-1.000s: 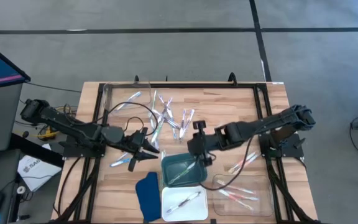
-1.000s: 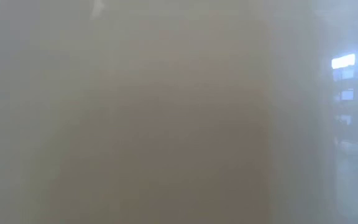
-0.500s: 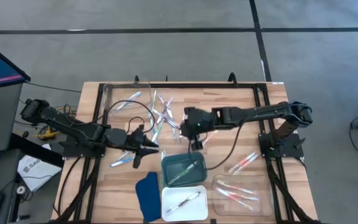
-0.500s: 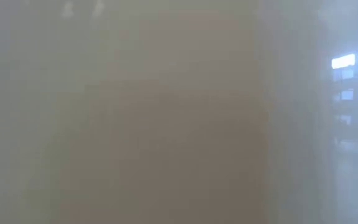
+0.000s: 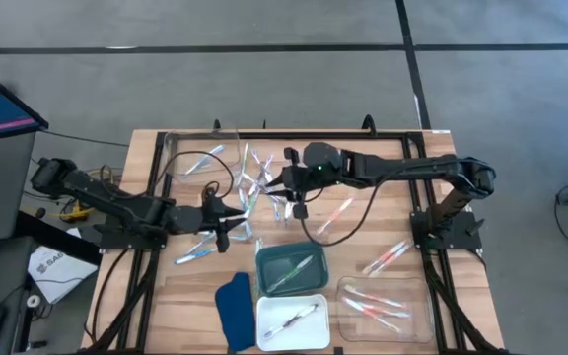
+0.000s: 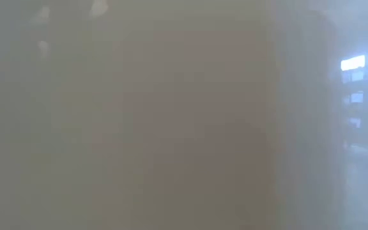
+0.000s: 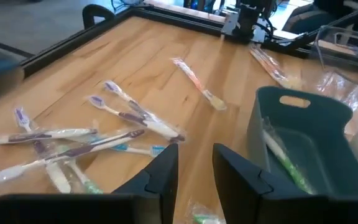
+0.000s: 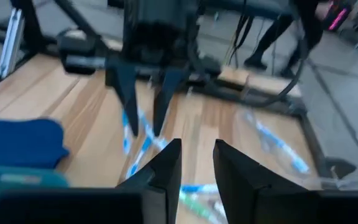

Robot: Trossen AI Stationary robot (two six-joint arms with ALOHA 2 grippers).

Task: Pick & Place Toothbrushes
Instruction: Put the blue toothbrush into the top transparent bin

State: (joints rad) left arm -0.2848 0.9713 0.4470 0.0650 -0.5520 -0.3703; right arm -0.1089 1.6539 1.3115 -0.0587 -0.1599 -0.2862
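Observation:
Several toothbrushes point(image 5: 260, 183) lie loose in a heap on the wooden table, also seen in the left wrist view as the heap point(image 7: 73, 140). My right gripper point(image 5: 289, 192) hovers over this heap, open and empty point(image 8: 196, 163). My left gripper point(image 5: 247, 230) stands just to the heap's near left, open point(image 7: 196, 167), nothing between its fingers. One green toothbrush point(image 5: 296, 272) lies in the teal tray point(image 5: 269, 258). A pink toothbrush point(image 5: 335, 215) lies flat on the table to the right of the heap. The low view is fogged over.
A white tray point(image 5: 316, 335) with one toothbrush and a dark blue cloth point(image 5: 233, 308) sit at the near edge. A clear tray point(image 5: 417, 320) at the near right holds pink toothbrushes; another clear tray point(image 5: 173, 148) at the far left holds blue ones. Blue toothbrushes point(image 5: 193, 254) lie by my left gripper.
My right gripper has swung from above the teal tray toward the table's far left, over the loose heap, and now points at my left gripper. My left gripper has turned roughly in place, near the blue toothbrushes.

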